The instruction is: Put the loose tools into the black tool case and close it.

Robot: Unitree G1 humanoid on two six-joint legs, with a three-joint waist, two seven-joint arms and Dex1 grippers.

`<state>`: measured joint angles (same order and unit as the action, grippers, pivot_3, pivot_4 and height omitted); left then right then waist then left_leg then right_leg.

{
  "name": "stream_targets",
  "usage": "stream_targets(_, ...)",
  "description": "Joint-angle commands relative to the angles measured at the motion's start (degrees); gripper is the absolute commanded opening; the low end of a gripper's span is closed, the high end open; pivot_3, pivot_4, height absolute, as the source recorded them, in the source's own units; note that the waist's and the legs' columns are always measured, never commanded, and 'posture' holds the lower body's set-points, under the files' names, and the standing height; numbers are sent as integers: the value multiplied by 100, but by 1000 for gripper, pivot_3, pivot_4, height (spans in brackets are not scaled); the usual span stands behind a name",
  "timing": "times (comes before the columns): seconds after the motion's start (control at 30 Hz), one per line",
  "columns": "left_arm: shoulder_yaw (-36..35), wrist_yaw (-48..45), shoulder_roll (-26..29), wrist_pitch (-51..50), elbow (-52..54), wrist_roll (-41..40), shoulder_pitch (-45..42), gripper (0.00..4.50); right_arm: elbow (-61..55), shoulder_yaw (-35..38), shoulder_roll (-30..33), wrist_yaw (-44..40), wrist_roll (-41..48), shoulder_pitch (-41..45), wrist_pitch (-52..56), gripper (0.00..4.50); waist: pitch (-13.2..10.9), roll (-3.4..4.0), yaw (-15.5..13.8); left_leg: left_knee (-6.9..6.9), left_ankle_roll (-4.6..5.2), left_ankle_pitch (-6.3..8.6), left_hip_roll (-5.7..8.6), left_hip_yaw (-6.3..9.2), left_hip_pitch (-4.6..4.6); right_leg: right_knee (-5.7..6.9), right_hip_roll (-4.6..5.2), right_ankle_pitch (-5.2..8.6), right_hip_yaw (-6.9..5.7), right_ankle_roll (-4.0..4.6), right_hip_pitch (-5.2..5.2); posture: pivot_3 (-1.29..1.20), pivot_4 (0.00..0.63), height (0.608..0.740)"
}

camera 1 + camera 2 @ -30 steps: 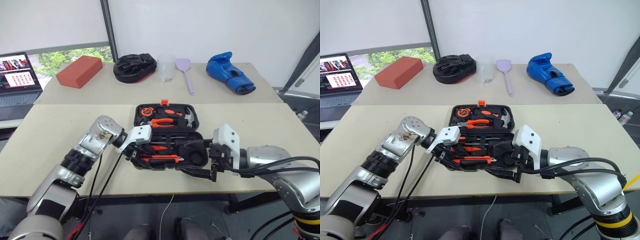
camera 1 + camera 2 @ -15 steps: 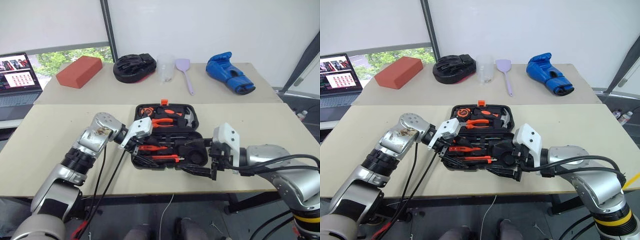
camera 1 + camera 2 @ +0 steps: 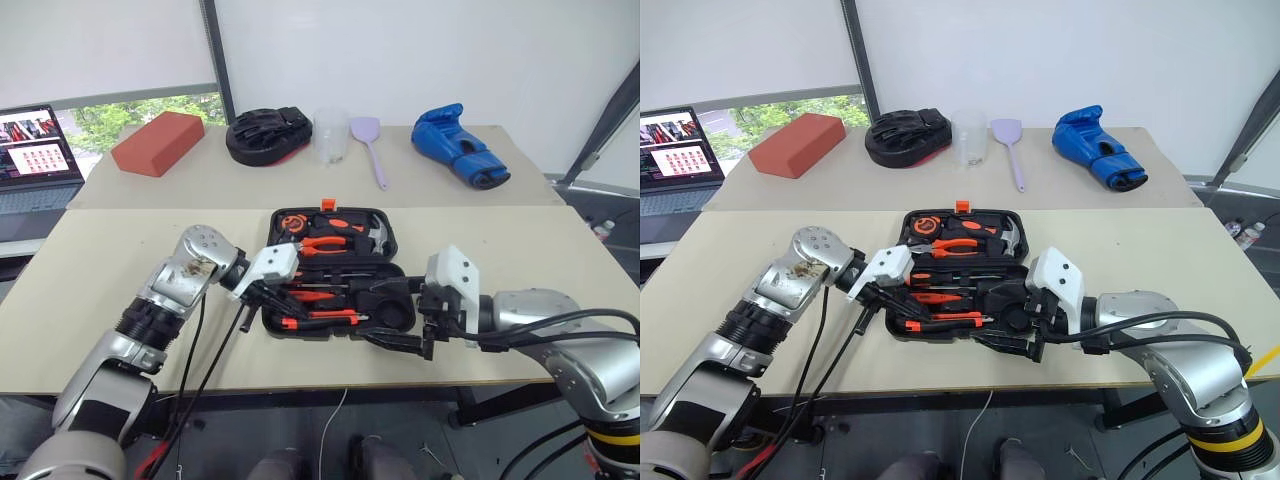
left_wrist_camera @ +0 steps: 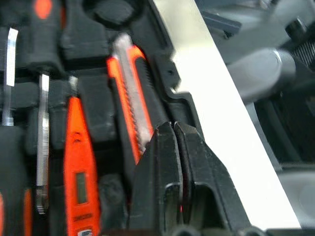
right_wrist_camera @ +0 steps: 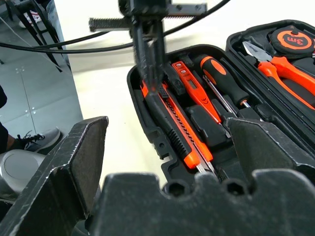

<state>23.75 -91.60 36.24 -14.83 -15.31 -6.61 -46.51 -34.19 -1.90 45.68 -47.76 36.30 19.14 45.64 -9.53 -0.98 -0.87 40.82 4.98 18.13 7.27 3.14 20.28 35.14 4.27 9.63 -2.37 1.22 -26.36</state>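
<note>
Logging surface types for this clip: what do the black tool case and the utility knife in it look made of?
The rounded black tool case looks like matte moulded plastic, given its formed slots. The black-orange utility knife seems a plastic body with a bare metal blade strip, grey and faintly shiny.

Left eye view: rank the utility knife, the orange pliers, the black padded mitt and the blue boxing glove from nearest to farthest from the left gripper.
1. Utility knife, in the case's front half, right at the left gripper.
2. Orange pliers, in the case's rear half.
3. Black padded mitt, on the far table, left of centre.
4. Blue boxing glove, on the far table, to the right.
</note>
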Motion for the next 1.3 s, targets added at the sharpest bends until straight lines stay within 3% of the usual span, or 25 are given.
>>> stream_targets(0.03, 146, 187, -10, 463, -196, 390, -12, 44, -121, 68, 1, -4, -8, -19, -140, 4500, 0, 0, -7, 0, 0, 0, 0, 0, 0, 0, 0, 0, 0, 0, 0, 0, 150, 740)
stream_targets(0.13, 360, 560, -143, 941, -541, 852, -21, 44, -119, 63, -18, 14, -28, -35, -144, 4500, 3, 1, -38, 1, 0, 0, 0, 0, -4, -1, 2, 0, 1, -1, 6, 0, 150, 740)
stream_targets(0.27, 282, 613, -290, 950, -643, 824, -88, 44, -128, 70, -37, 45, -30, -37, -133, 4500, 11, 4, -132, 5, 2, 2, 1, 0, -8, -3, 5, -14, 4, -9, 17, 0, 150, 740)
stream_targets(0.5, -297, 513, -238, 79, -283, 157, -212, 44, -201, 194, 39, 80, -22, -226, -104, 4500, 10, 3, -145, 10, 11, 0, 0, -1, -2, 0, 0, -25, 5, -16, 11, 0, 150, 740)
stream_targets(0.57, -731, 513, -245, -501, -136, -350, -257, 44, -124, 328, 224, 52, -119, -410, -90, 4500, 10, 2, -127, 10, 12, -1, 0, -1, 0, 1, -2, -25, 5, -14, 6, 0, 150, 740)
stream_targets(0.6, -913, 510, -228, -765, -32, -573, -260, 561, -65, 421, 329, 19, -144, -511, -79, 4500, 9, 1, -131, 10, 12, -1, 0, -1, 4, 1, -5, -25, 3, -13, -1, 0, 150, 740)
stream_targets(0.63, -1093, 526, -199, -1001, 93, -785, -247, 599, 24, 530, 455, -35, -157, -619, -62, 4500, 9, 1, -131, 10, 12, -1, -1, 0, 8, -1, -6, -25, 2, -13, -2, 0, 150, 740)
stream_targets(0.73, -1470, 663, -132, -1389, 453, -1160, -150, 1858, 347, 641, 830, -249, -378, -857, -243, 4500, 9, 1, -123, 9, 13, 0, 1, -1, 7, -10, -6, -24, 2, -13, -2, 0, 150, 740)
stream_targets(0.97, -1739, 760, 66, -1782, 1384, -1692, 286, 4457, 1598, 53, 1000, -415, -1397, -518, -983, 4500, 9, 1, -76, 7, 4, -2, 0, -3, 1, -14, -5, -23, 4, -12, 5, 0, 150, 740)
stream_targets(1.27, -1686, 1091, 291, -1871, 1937, -1719, 567, 4457, 2880, -596, 677, -561, -2062, 175, -1088, 4500, 9, 2, -23, 3, -3, -7, -1, -4, 0, -11, -3, -23, 5, -7, 5, 0, 150, 740)
stream_targets(1.3, -1693, 1120, 316, -1871, 1978, -1724, 605, 4500, 2946, -628, 632, -596, -2087, 218, -1125, 3981, 9, 2, -17, 3, -3, -7, 0, -4, -1, -11, -2, -23, 4, -7, 5, 0, 150, 740)
